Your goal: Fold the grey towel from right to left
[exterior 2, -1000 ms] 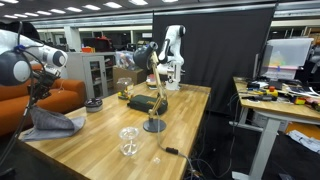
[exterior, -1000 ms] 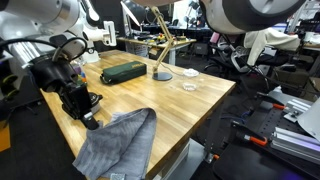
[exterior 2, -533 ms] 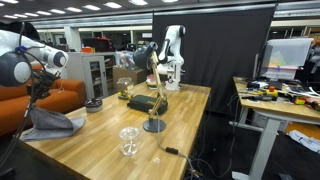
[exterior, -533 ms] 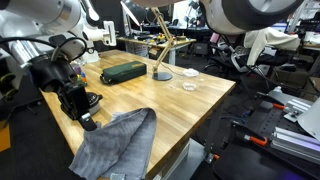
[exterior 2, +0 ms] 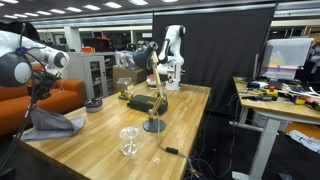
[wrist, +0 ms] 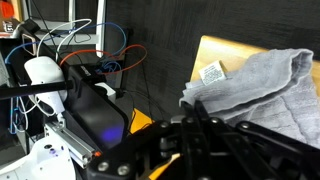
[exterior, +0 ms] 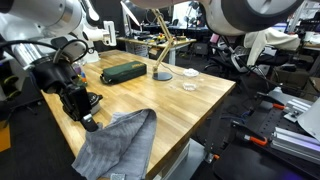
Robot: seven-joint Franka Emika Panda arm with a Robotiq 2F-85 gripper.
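Grey towel (wrist: 265, 95) partly beyond right edge

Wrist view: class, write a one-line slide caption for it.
Closed gripper at the edge of the grey towel, its white label showing, on a wooden table.

Count, taken outward from the pincer (exterior: 90, 121):

- Pincer: one.
- Counter (exterior: 200, 98): one, wooden, under the pincer.
- Grey towel (exterior: 120, 148): one, just beside the pincer. Sewn label (wrist: 211, 72) on it: one, seen in the wrist view.
- Dark green case (exterior: 122, 72): one, on the counter well beyond the pincer.
- Desk lamp (exterior: 161, 73): one, round base, past the case from the pincer.
- Clear glass (exterior 2: 128, 142): one, far from the pincer.
- Black bowl (exterior 2: 93, 103): one, near the counter edge, not far from the pincer in an exterior view.
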